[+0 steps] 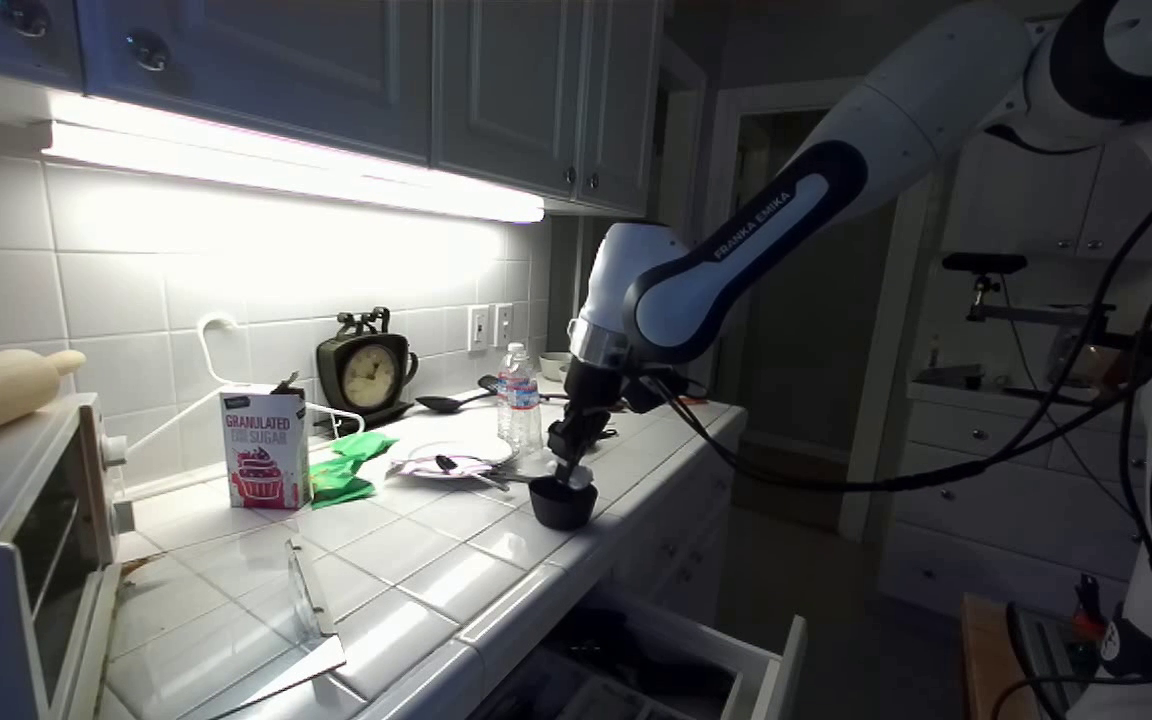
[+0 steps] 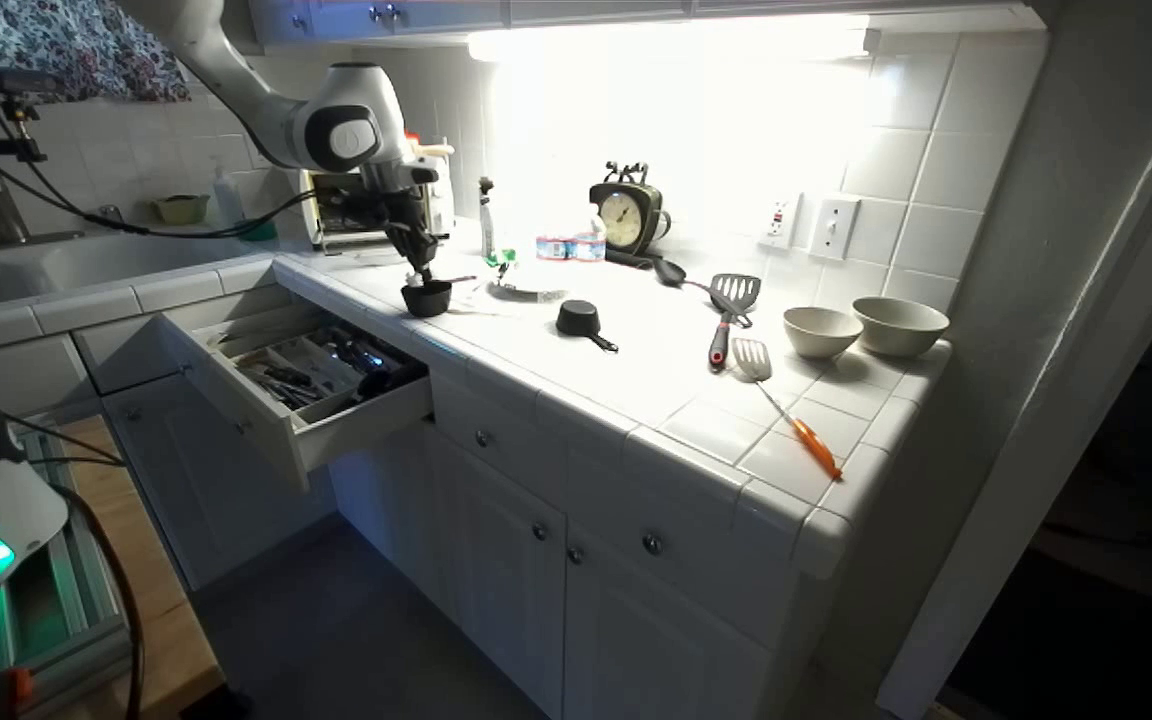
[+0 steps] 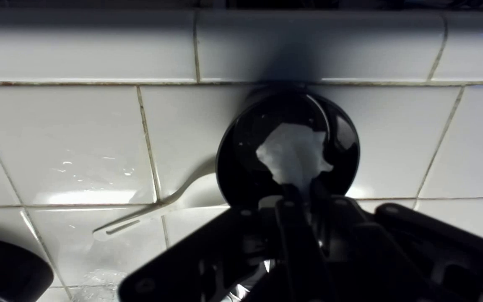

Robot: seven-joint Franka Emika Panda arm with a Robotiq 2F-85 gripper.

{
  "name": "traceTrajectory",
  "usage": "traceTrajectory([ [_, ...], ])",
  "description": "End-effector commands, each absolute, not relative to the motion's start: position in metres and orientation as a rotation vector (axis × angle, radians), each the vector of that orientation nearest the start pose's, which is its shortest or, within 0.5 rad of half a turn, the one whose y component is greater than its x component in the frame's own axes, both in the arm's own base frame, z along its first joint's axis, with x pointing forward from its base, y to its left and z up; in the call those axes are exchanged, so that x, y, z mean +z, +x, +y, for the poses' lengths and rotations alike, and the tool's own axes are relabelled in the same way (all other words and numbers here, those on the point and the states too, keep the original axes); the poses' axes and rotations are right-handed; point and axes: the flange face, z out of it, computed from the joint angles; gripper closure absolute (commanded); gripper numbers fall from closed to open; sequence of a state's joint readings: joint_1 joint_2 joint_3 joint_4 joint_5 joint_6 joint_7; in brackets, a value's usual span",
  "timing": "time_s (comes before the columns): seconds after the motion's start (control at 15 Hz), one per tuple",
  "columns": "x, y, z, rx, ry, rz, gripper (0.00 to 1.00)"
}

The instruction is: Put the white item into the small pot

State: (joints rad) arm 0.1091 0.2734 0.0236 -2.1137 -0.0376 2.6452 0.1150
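- Black fingers (image 3: 288,218) stand close together, clamped on the crumpled white item (image 3: 294,153), which spreads out past their tips.
- That item is at the mouth of the small round black pot (image 1: 563,507): in the wrist view it lies within the rim, and in an exterior view part of it shows above. Whether it touches the bottom I cannot tell.
- The pot stands upright on the white tiled tabletop (image 1: 416,560), near the front edge.
- Below that edge, a white drawer (image 2: 366,435) is pulled out.
- Deeper on the tabletop are a round white plate (image 1: 471,452) and clear plastic bottles (image 1: 516,405) with red-and-blue labels.
- Farther off, a white and red sugar box (image 1: 264,450) stands beside a bright green packet (image 1: 341,480).
- Toward the opposite end are a round black cup with a handle (image 2: 576,318), a spatula with an orange handle (image 2: 815,447), and two pale round bowls (image 2: 821,335).
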Motion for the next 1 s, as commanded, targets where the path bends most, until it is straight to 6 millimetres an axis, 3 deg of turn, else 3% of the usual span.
traceTrajectory([
  [0.0, 0.309, 0.595, 0.082, -0.469, -3.081, -0.079, 0.98],
  [0.93, 0.292, 0.592, 0.081, -0.472, -3.073, -0.09, 0.98],
])
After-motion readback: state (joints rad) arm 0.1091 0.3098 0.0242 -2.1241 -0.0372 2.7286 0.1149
